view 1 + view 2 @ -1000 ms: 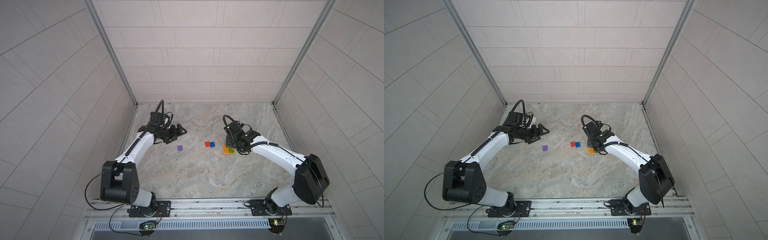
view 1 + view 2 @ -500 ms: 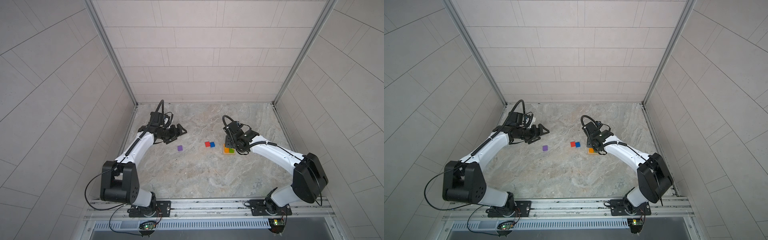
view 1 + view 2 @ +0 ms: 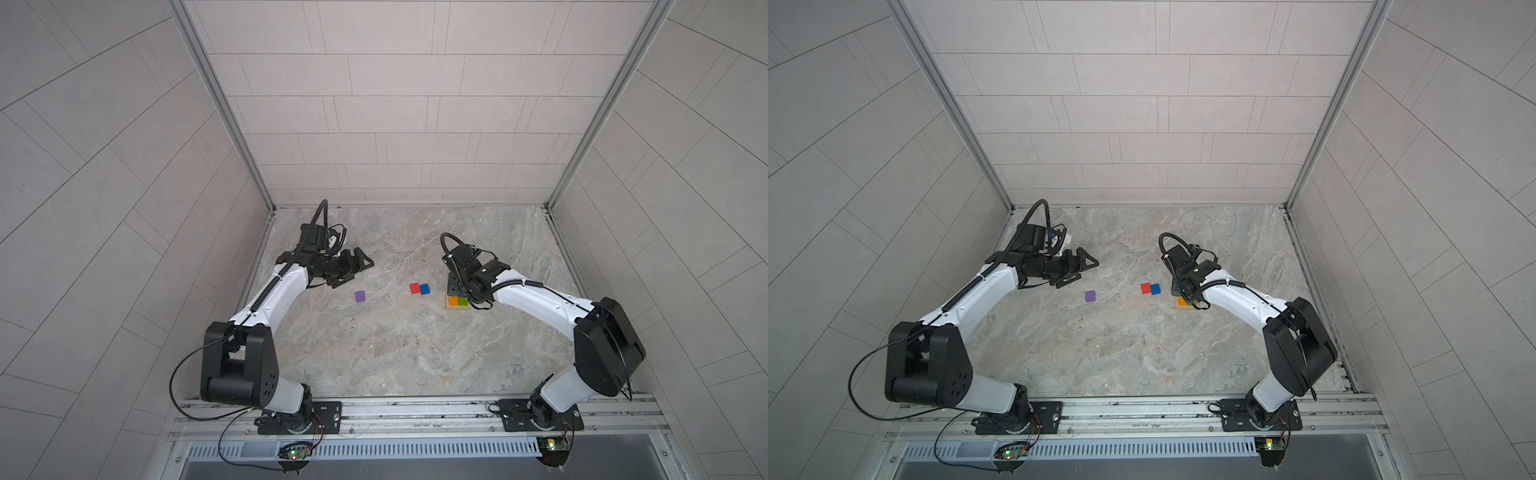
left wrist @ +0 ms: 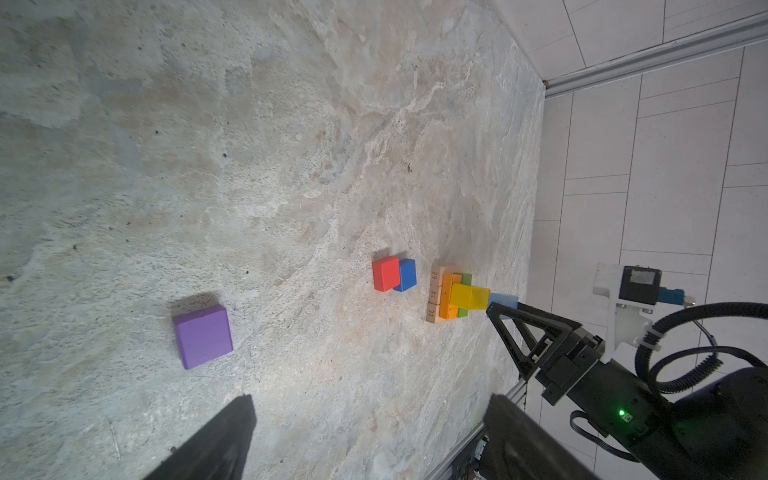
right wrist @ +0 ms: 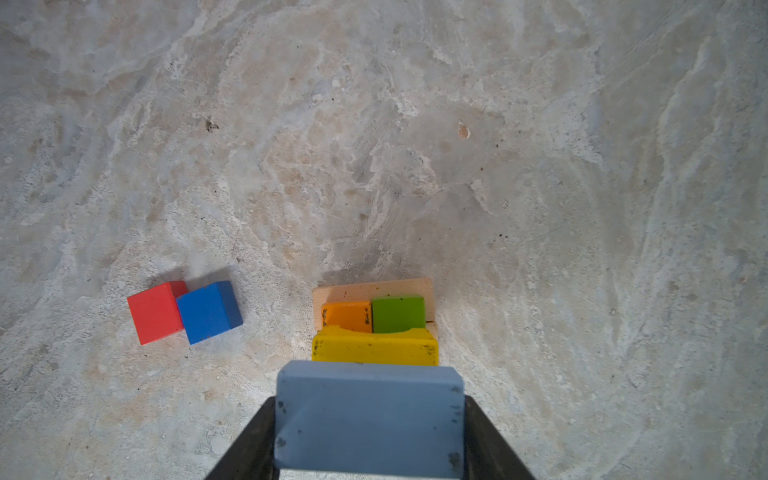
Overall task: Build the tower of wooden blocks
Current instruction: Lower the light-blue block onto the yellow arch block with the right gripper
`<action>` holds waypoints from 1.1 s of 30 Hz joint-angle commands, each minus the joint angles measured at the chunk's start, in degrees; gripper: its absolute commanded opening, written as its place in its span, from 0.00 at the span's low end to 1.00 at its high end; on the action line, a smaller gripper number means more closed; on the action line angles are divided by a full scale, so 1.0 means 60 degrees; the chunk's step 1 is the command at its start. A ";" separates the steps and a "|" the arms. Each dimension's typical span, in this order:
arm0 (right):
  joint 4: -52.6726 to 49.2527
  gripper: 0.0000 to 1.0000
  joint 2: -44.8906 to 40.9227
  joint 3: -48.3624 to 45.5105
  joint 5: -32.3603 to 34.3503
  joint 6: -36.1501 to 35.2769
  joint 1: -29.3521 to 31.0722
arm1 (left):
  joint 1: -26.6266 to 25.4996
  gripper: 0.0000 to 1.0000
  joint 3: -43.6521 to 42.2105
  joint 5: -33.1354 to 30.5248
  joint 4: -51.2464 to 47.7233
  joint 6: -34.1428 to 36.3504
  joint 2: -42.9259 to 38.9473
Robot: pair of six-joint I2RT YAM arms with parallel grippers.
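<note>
Jaws of the left gripper (image 3: 353, 272) stand wide apart on nothing; jaws of the right gripper (image 5: 370, 401) are clamped on a light-blue wooden brick (image 5: 369, 436).

Both top views: we see the left gripper above the marbled stone surface (image 3: 395, 353) toward its left edge. A purple wooden cube (image 3: 360, 296) lies left of centre, and a red wooden cube (image 3: 414, 288) touches a blue wooden cube (image 3: 424, 289) near the centre. The tower (image 3: 457, 302) stands a little right of the centre, half hidden under the right arm (image 3: 536, 299).

Left wrist view: we see the tower's tan wooden base (image 4: 434, 297), an orange wooden brick (image 4: 445, 301) and a green wooden brick (image 4: 465, 278) upon it, and a yellow wooden brick (image 4: 469, 297) laid across them. The light-blue brick hangs just above the yellow one, and we cannot tell whether they touch.

Right wrist view: orange and green lie side by side on the base, the yellow brick covers the ends nearer the gripper, and the held brick fills the gap between the fingers (image 5: 257, 440).
</note>
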 commanded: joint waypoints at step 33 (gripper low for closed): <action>0.0305 0.36 0.0447 -0.0416 0.0067 0.0052 -0.0108 | -0.0034 0.94 -0.0050 -0.0016 0.0042 0.0079 -0.0084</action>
